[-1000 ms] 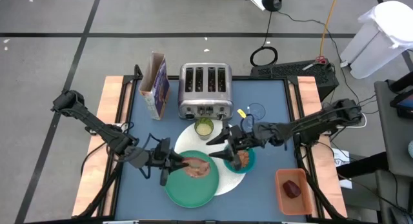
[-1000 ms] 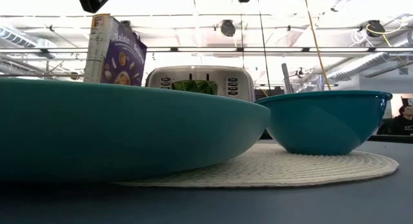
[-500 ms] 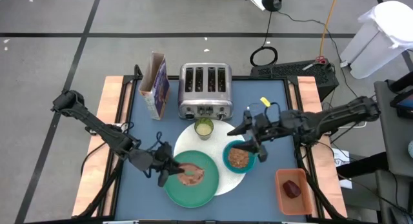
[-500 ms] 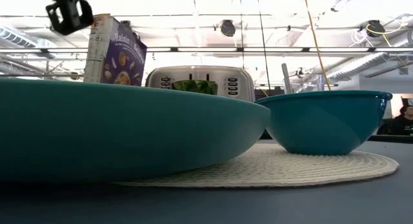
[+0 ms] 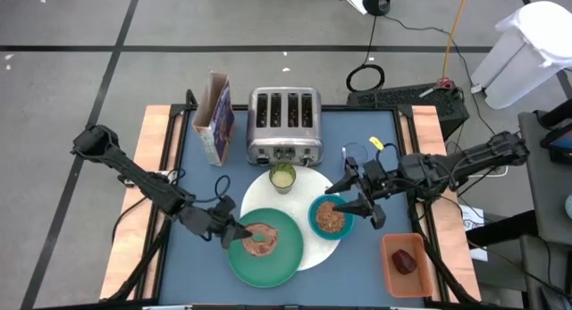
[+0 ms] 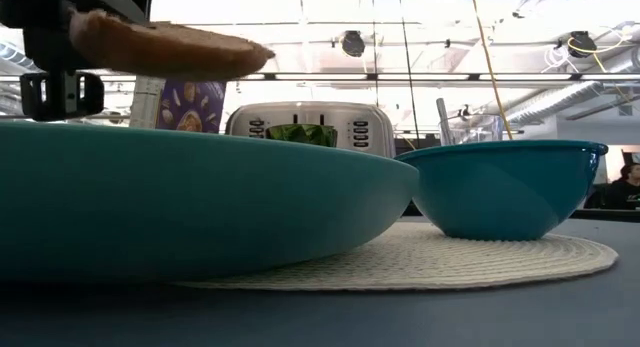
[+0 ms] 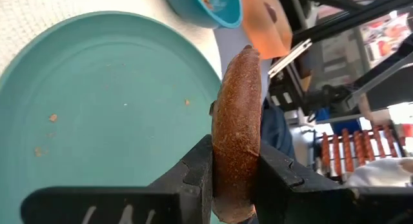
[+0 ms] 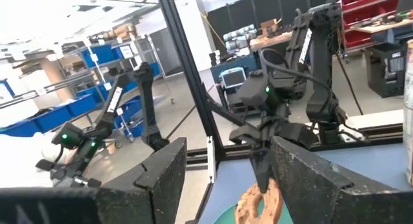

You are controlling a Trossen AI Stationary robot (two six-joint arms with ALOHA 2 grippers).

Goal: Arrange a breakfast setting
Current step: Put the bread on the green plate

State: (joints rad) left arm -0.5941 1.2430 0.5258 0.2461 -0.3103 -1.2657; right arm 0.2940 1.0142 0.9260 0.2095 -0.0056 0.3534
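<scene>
Brown ring pastry, one, is pinched in the left gripper jaws above the single green plate, that arm stretched low across the counter; right gripper jaws gape empty beside one teal bowl.

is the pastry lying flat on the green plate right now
No, the left claw grips the brown ring pastry by its edge above the green plate.
</scene>
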